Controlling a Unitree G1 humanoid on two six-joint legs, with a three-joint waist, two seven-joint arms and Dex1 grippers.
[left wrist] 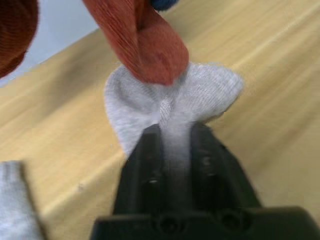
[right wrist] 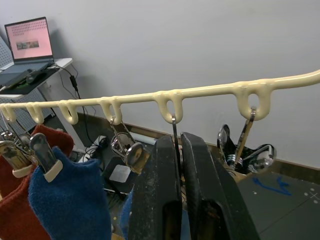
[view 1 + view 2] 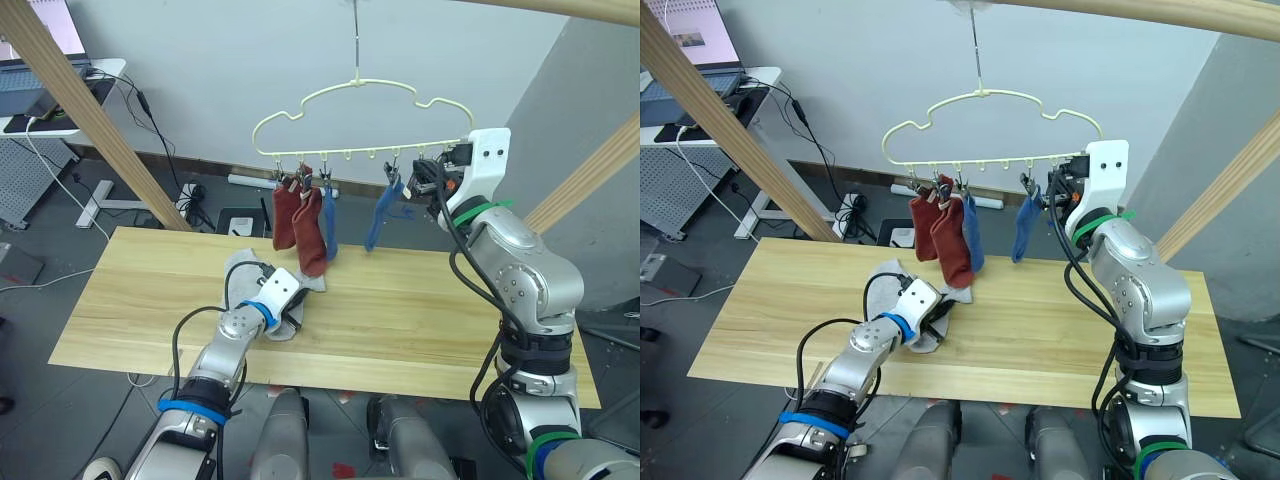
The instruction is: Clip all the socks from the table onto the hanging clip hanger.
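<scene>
Left gripper (image 1: 172, 137) pinches a grey sock (image 1: 200, 97) on the table (image 3: 420, 320).

a plain pale grey wall (image 3: 200, 90) rises behind the work area, meeting a dark grey floor (image 3: 60, 215) along a dark skirting strip. thick wooden rail beams (image 3: 90, 120) slant across the scene on both sides and along the top, framing the space. in the far corner a white desk (image 3: 750, 75) carries an open laptop (image 2: 30, 45) with a pinkish screen, while black and white cables (image 3: 150, 130) trail from it down the wall to a power strip (image 3: 190, 195) and a pale bar lying on the floor.
</scene>
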